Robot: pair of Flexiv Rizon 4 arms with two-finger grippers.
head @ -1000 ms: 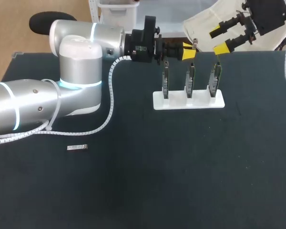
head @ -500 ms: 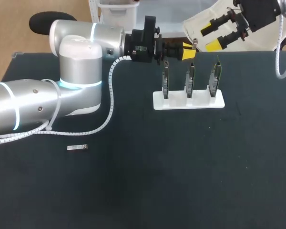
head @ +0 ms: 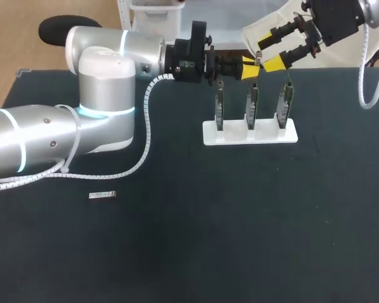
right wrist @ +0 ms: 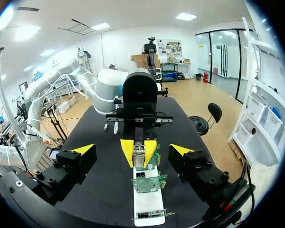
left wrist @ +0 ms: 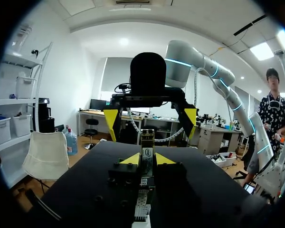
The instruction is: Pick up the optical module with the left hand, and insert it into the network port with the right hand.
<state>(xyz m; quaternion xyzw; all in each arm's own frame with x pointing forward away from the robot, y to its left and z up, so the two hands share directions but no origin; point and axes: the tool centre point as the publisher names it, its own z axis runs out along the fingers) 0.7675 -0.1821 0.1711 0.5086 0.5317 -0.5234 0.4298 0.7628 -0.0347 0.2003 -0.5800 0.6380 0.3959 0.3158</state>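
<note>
Top centre of the head view: left gripper [head: 249,68], clamped from both sides on the optical module [left wrist: 147,145], above the far edge of the white stand [head: 249,134]; upper right: right gripper [head: 271,50], spread wide, holding nothing, close to the module and facing the left gripper; on the stand, just above centre: three upright boards [head: 252,104] in a row; lower left on the dark table [head: 240,221]: small silver strip [head: 102,196], well apart.
</note>
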